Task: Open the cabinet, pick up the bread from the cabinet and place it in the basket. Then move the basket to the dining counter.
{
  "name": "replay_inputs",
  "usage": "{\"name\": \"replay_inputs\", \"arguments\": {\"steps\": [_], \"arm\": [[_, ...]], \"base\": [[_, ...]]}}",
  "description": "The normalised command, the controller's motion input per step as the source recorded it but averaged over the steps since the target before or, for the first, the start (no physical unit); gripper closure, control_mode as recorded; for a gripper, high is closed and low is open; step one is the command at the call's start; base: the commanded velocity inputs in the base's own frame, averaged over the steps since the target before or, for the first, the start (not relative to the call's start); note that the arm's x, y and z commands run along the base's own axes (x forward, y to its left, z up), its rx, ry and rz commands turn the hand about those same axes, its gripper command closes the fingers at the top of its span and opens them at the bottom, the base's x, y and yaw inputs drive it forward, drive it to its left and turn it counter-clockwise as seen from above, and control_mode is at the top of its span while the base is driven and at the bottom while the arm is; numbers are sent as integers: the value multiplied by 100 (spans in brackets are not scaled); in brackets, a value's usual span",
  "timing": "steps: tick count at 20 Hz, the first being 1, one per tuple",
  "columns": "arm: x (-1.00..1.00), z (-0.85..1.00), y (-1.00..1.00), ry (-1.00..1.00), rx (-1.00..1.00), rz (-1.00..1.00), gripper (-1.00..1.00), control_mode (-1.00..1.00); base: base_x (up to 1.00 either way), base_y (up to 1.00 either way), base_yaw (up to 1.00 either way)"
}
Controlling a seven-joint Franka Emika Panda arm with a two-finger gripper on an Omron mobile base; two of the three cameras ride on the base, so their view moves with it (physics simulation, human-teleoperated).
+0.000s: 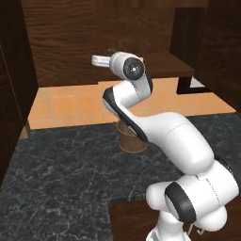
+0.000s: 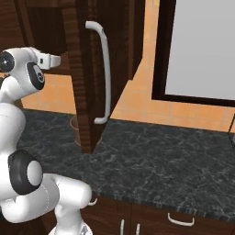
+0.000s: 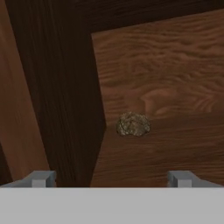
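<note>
Cabinet point(image 2: 87, 82) door swung open, silver bar handle point(image 2: 105, 73) facing out. My gripper point(image 3: 111, 178) is spread wide, fingertips point(image 3: 41, 178) far apart, holding nothing, up at the cabinet's shelf point(image 3: 166, 83). Bread point(image 3: 133, 124) lies on that shelf near the cabinet's inner side wall, ahead of my fingers, untouched. Basket point(image 1: 131, 140) sits below the cabinet on the black countertop point(image 1: 61, 174), partly behind my arm.

A black speckled countertop point(image 2: 174, 156) runs below an orange tiled wall point(image 1: 70, 106), with low drawers point(image 2: 179, 220) underneath.
</note>
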Motion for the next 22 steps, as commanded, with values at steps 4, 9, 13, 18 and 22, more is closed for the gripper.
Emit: {"name": "replay_inputs", "arguments": {"steps": [4, 9, 13, 18, 22], "arm": [[0, 0, 0, 0, 0, 0, -100, 100], [-6, 50, -23, 0, 4, 2, -100, -100], [-40, 57, -33, 0, 2, 1, -100, -100], [7, 27, -53, 13, 6, 1, -100, -100], [23, 0, -41, 7, 6, 8, -100, -100]], "base": [[97, 36, 4], [0, 0, 0], [0, 0, 0], [0, 0, 0], [0, 0, 0]]}}
